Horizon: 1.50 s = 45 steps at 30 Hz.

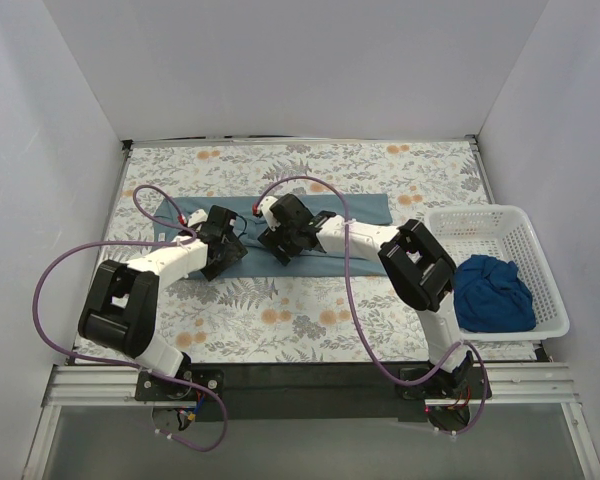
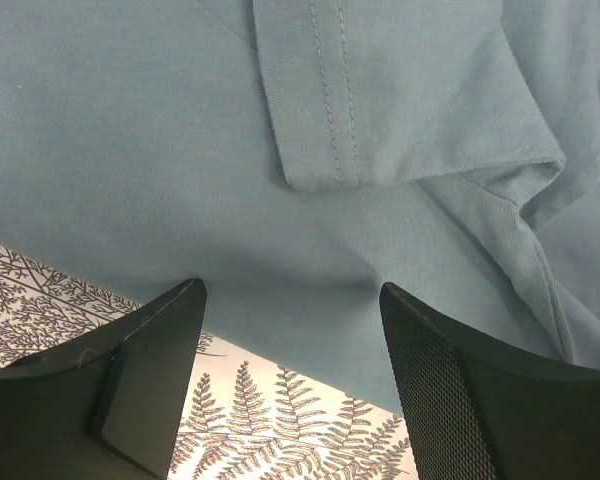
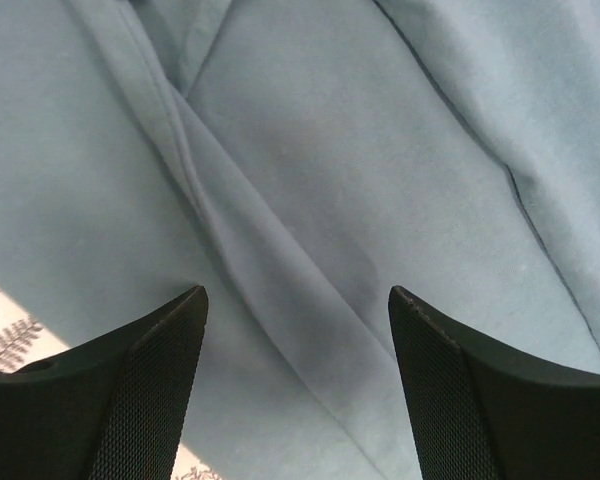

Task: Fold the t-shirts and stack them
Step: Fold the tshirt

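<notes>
A slate-blue t-shirt (image 1: 365, 208) lies folded into a long strip across the middle of the floral table. My left gripper (image 1: 223, 258) is open over its near-left edge; in the left wrist view the gripper (image 2: 290, 300) straddles the shirt's edge (image 2: 280, 150), with a hemmed sleeve above. My right gripper (image 1: 280, 247) is open over the shirt's middle; in the right wrist view the gripper (image 3: 295, 300) spans a diagonal crease in the cloth (image 3: 310, 180). A darker royal blue t-shirt (image 1: 492, 290) lies crumpled in the basket at the right.
A white lattice basket (image 1: 500, 225) stands at the table's right edge. The floral tablecloth (image 1: 280, 320) shows in front of the shirt. White walls close in the left, back and right sides. Purple cables loop off both arms.
</notes>
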Each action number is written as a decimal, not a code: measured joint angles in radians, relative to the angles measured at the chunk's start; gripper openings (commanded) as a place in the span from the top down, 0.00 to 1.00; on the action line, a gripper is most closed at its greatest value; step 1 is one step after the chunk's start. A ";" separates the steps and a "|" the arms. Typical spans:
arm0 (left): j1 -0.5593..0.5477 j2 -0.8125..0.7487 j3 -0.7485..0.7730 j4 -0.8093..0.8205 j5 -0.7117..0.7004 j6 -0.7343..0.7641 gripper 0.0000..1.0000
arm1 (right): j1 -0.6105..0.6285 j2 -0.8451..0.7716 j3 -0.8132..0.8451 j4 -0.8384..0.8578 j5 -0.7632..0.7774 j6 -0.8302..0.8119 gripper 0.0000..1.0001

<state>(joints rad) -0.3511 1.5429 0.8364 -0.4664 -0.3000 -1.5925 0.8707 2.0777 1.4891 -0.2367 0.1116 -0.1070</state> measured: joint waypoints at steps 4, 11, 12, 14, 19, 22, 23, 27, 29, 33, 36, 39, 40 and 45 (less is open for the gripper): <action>0.000 -0.001 -0.004 0.004 -0.006 -0.002 0.31 | 0.000 0.009 0.000 0.009 0.026 -0.002 0.21; 0.000 -0.001 -0.005 0.004 -0.006 -0.002 0.30 | -0.001 0.010 0.000 0.032 0.087 -0.011 0.21; 0.000 -0.001 -0.005 0.004 -0.007 -0.002 0.30 | -0.001 0.010 0.000 0.032 0.100 -0.016 0.21; 0.000 -0.001 -0.005 0.004 -0.007 -0.002 0.30 | -0.001 0.010 0.000 0.036 0.128 -0.028 0.21; 0.000 -0.001 -0.005 0.003 -0.007 -0.001 0.30 | -0.004 0.010 0.000 0.063 0.231 -0.079 0.21; 0.000 -0.001 -0.005 0.002 -0.008 -0.001 0.30 | -0.013 0.010 0.000 0.079 0.296 -0.116 0.21; 0.000 -0.001 -0.005 0.002 -0.008 -0.001 0.30 | -0.019 0.010 -0.001 0.084 0.315 -0.129 0.21; 0.000 -0.002 -0.005 -0.001 -0.009 -0.001 0.30 | -0.063 0.002 -0.048 0.119 0.388 -0.168 0.19; 0.000 -0.002 -0.005 -0.001 -0.009 -0.001 0.30 | -0.095 -0.009 -0.100 0.143 0.426 -0.177 0.19; 0.000 -0.002 -0.005 -0.005 -0.010 0.000 0.30 | -0.179 -0.077 -0.201 0.161 0.465 -0.161 0.19; 0.000 -0.006 -0.005 -0.014 -0.011 0.000 0.30 | -0.258 -0.135 -0.266 0.151 0.483 -0.134 0.19; 0.000 -0.014 -0.005 -0.038 -0.010 0.000 0.29 | -0.316 -0.188 -0.295 0.127 0.504 -0.115 0.19; 0.000 -0.016 -0.005 -0.047 -0.010 0.000 0.28 | -0.325 -0.204 -0.297 0.115 0.510 -0.106 0.20; 0.005 -0.047 0.000 -0.102 -0.008 0.000 0.28 | -0.319 -0.296 -0.300 0.070 0.437 -0.028 0.21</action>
<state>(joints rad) -0.3458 1.4960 0.8368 -0.5682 -0.3080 -1.5929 0.5514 1.7821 1.1893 -0.1669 0.5484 -0.1352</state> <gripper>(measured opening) 0.719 0.796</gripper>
